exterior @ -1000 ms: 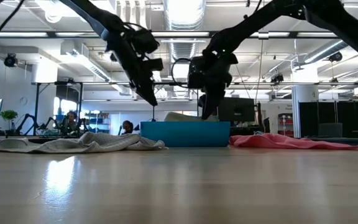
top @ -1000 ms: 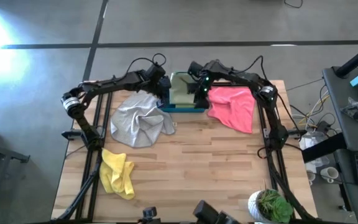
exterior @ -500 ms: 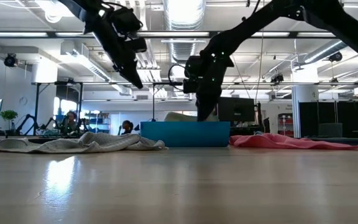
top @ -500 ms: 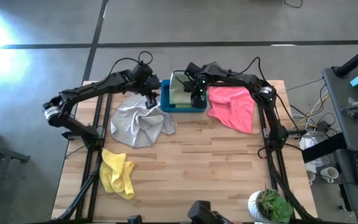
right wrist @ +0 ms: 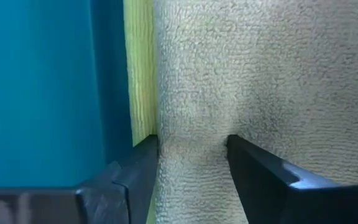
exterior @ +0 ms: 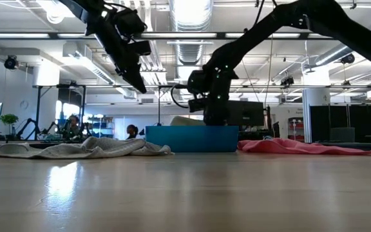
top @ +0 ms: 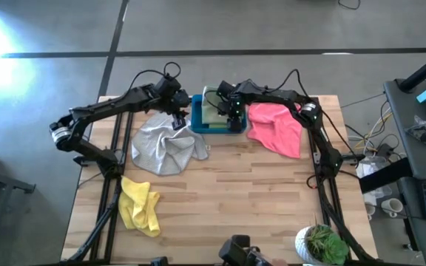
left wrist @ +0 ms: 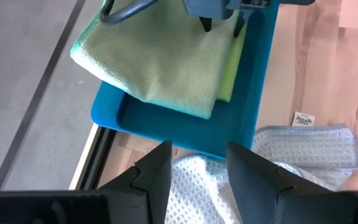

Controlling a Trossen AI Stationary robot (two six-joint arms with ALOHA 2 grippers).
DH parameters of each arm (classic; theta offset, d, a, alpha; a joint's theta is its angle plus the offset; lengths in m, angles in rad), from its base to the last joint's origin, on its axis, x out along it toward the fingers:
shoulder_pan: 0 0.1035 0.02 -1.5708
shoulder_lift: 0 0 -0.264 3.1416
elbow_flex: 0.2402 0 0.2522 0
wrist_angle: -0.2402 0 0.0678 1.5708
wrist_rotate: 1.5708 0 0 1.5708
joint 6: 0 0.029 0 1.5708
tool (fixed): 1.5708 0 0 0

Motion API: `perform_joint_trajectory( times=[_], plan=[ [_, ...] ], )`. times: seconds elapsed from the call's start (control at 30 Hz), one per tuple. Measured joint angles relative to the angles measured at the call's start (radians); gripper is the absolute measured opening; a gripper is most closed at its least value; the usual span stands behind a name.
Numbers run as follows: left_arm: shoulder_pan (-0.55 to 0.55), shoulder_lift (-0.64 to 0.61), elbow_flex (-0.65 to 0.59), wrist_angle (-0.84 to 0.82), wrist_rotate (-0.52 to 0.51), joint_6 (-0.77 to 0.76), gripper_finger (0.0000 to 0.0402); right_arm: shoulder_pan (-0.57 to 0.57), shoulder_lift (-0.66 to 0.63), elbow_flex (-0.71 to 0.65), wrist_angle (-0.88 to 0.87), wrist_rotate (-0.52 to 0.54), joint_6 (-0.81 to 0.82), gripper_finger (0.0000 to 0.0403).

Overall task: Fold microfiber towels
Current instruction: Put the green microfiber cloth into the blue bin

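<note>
A crumpled yellow towel (top: 140,206) lies nearest the table's front edge, then the light grey towel (top: 166,142), its small sewn tag (left wrist: 302,118) too tiny to read. The left gripper (top: 177,112) hovers above it, fingers parted, empty. It has withdrawn from the blue bin (top: 197,118). Beyond, the right gripper (top: 231,111) has moved down, fingers spread, pressing the folded sage green towel (top: 214,108) atop the lime green towel (left wrist: 231,62). The pink towel (top: 277,126) lies beside the bin.

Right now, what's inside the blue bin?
A folded sage green towel lies in the bin, on a lime green towel that shows only at one edge. Anything deeper is covered.
</note>
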Motion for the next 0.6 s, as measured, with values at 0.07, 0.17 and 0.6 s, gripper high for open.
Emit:
perform_joint_trajectory(
  times=[0.07,0.17,0.6],
  plan=[
    [0.000,0.000,0.000,0.000,0.000,0.000,0.0135,0.000,0.000,0.000,0.008,0.000,0.014,0.0171],
    [0.001,0.000,0.000,0.001,0.000,0.000,0.0135,0.000,0.000,0.000,0.009,0.001,0.017,0.0138],
    [0.001,0.000,0.000,0.000,0.000,0.000,0.0135,0.009,-0.045,0.001,-0.012,-0.002,0.028,0.0011]
  ],
)
